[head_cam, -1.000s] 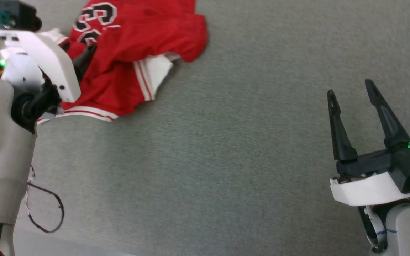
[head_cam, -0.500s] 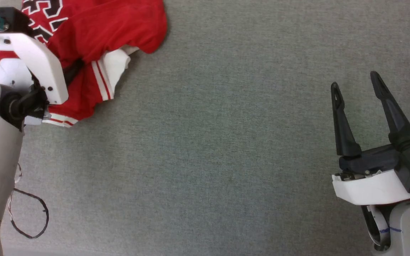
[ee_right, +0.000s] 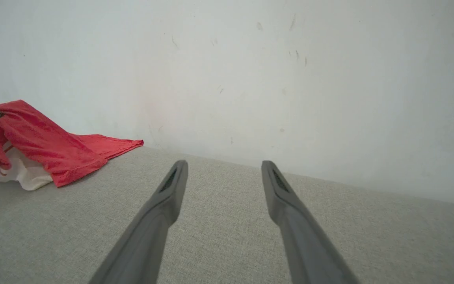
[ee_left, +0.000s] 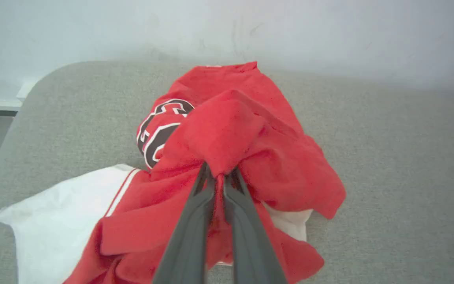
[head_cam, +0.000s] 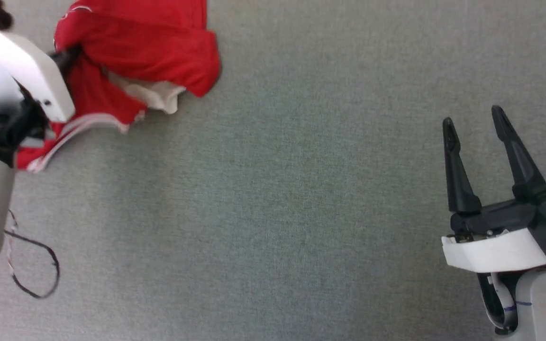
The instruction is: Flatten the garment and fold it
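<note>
Left gripper, open a second ago, now pinches a raised red fold of the garment — crumpled at the far left of the grey surface, apparently lifting — so flattening can begin; right gripper waits spread, well apart.

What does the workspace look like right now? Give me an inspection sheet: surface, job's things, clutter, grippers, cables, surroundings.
Surface: grey woven top, with a rounded corner in the left wrist view.
Job's things: garment, red with white parts, crumpled in a heap, not flattened.
Clutter: nothing seen.
Grippers: left gripper shut on a raised fold of the garment; right gripper open, holding nothing, well apart from the garment.
Cables: thin dark cable looping at the head view's lower left.
Surroundings: pale scuffed wall behind the surface.
</note>
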### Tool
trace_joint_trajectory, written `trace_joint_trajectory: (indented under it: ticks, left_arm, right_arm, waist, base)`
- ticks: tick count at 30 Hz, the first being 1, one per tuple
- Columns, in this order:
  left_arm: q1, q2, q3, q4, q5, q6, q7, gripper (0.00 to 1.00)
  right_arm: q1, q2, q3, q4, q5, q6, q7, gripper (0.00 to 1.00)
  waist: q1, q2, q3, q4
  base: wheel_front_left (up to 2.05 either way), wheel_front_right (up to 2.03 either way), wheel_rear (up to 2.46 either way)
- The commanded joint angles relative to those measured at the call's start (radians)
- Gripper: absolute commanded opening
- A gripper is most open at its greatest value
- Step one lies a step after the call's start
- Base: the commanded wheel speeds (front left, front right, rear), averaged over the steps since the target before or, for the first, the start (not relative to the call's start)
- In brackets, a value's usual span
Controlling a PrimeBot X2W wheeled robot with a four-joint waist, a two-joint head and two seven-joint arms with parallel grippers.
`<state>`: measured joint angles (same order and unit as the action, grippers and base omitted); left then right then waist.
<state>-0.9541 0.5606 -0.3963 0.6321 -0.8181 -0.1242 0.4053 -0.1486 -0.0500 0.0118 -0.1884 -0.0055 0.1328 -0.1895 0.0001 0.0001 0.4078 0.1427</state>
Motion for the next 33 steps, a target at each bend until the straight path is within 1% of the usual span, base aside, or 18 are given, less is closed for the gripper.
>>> trace_joint_trajectory:
  ticks: [1,3,8,12,15,16,22,27,33]
  left_arm:
    - [-0.032,0.008,0.011,-0.016,-0.004,-0.006,-0.019,0.00]
    - [-0.053,0.016,0.020,-0.038,0.002,-0.006,-0.045,0.00]
    - [-0.107,0.025,0.036,-0.105,0.003,0.000,-0.062,0.00]
    - [-0.160,0.009,0.049,-0.164,-0.009,0.021,-0.052,0.00]
    - [-0.196,-0.019,0.052,-0.204,-0.027,0.036,-0.032,0.00]
    - [-0.196,-0.019,0.052,-0.204,-0.027,0.036,-0.032,0.00]
    - [-0.219,-0.089,0.024,-0.282,-0.056,0.049,0.008,0.00]
    - [-0.179,-0.149,-0.022,-0.362,-0.068,0.055,0.024,0.00]
    - [-0.090,-0.203,-0.076,-0.452,-0.067,0.082,0.026,0.00]
  right_arm:
    - [0.015,0.000,-0.004,0.013,0.013,-0.002,-0.011,1.00]
    - [0.029,0.000,-0.007,0.033,0.029,-0.002,-0.022,1.00]
    - [0.071,0.000,-0.025,0.071,0.066,-0.002,-0.043,1.00]
    - [0.097,0.000,-0.041,0.085,0.085,-0.002,-0.054,1.00]
    - [0.110,0.000,-0.053,0.089,0.095,-0.002,-0.059,1.00]
    - [0.110,0.000,-0.053,0.089,0.095,-0.002,-0.059,1.00]
    - [0.127,0.000,-0.066,0.095,0.111,-0.002,-0.066,1.00]
    - [0.145,0.000,-0.093,0.089,0.108,-0.002,-0.068,1.00]
    - [0.157,0.000,-0.135,0.062,0.104,-0.002,-0.069,1.00]
  waist:
    - [-0.0001,-0.0001,-0.091,0.001]
    - [-0.0001,-0.0001,-0.135,-0.004]
    - [-0.0001,-0.0001,-0.231,-0.021]
    - [-0.0001,-0.0001,-0.283,-0.039]
    - [-0.0001,-0.0001,-0.315,-0.054]
    - [-0.0001,-0.0001,-0.315,-0.054]
    - [-0.0001,-0.0001,-0.361,-0.098]
    - [-0.0001,-0.0001,-0.383,-0.132]
    - [-0.0001,-0.0001,-0.375,-0.170]
  base:
    - [0.00,0.00,0.00]
    - [0.00,0.00,0.00]
    - [0.00,0.00,0.00]
    - [0.00,0.00,0.00]
    - [0.00,0.00,0.00]
    - [0.00,0.00,0.00]
    - [0.00,0.00,0.00]
    - [0.00,0.00,0.00]
    - [0.00,0.00,0.00]
